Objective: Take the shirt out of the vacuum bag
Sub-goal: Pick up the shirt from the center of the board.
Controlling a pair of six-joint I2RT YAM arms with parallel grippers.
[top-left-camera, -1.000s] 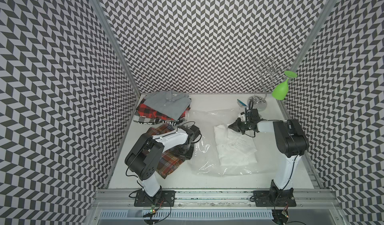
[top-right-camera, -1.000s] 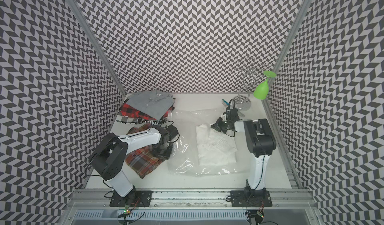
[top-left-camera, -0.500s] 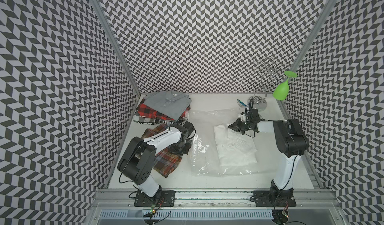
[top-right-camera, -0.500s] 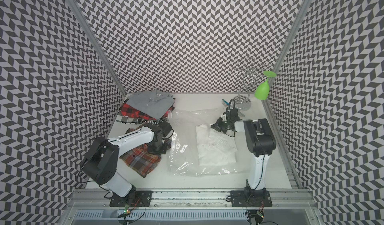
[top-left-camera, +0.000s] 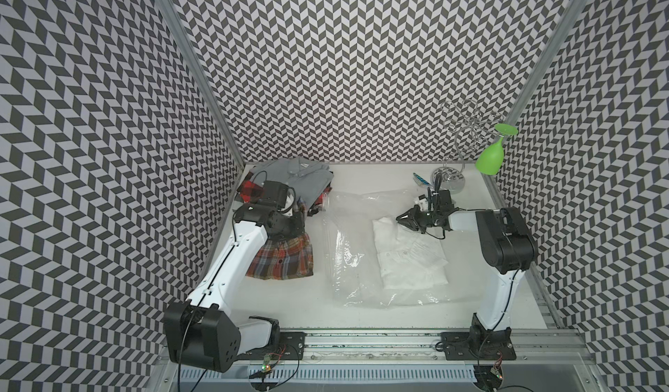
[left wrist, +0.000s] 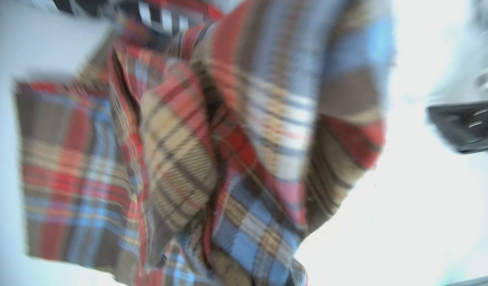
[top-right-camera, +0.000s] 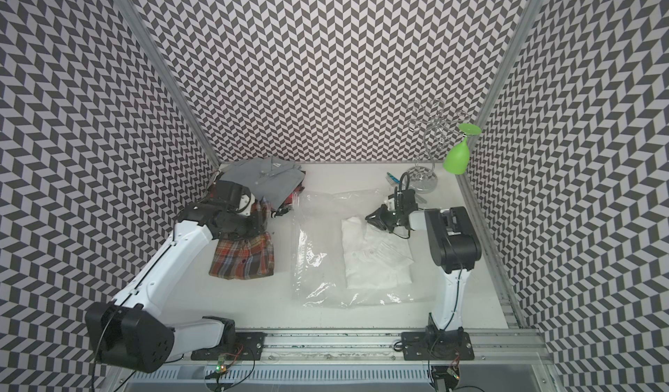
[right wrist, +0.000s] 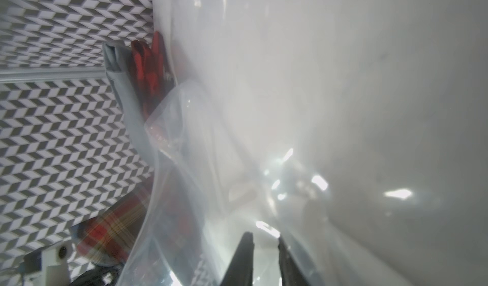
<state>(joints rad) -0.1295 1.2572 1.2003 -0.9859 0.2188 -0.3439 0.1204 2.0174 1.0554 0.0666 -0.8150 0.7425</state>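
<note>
two arms, split roles. left gripper (top-left-camera: 294, 229), jaws pressed together on the far edge of the plaid shirt (top-left-camera: 286, 263), holds it outside the bag (top-left-camera: 344, 249), at the bag's 9 o'clock. it looks bound for the stack topped by a grey shirt (top-left-camera: 307, 176) at the table's 11 o'clock. right gripper (top-left-camera: 401, 219) sits at the bag's 1 o'clock corner, apparently to anchor it. its jaws are slightly parted with film around them, nothing clearly pinched. bag contents: a white shirt (top-left-camera: 409, 260) fills the 3 o'clock half, and the 9 o'clock half looks empty.
</note>
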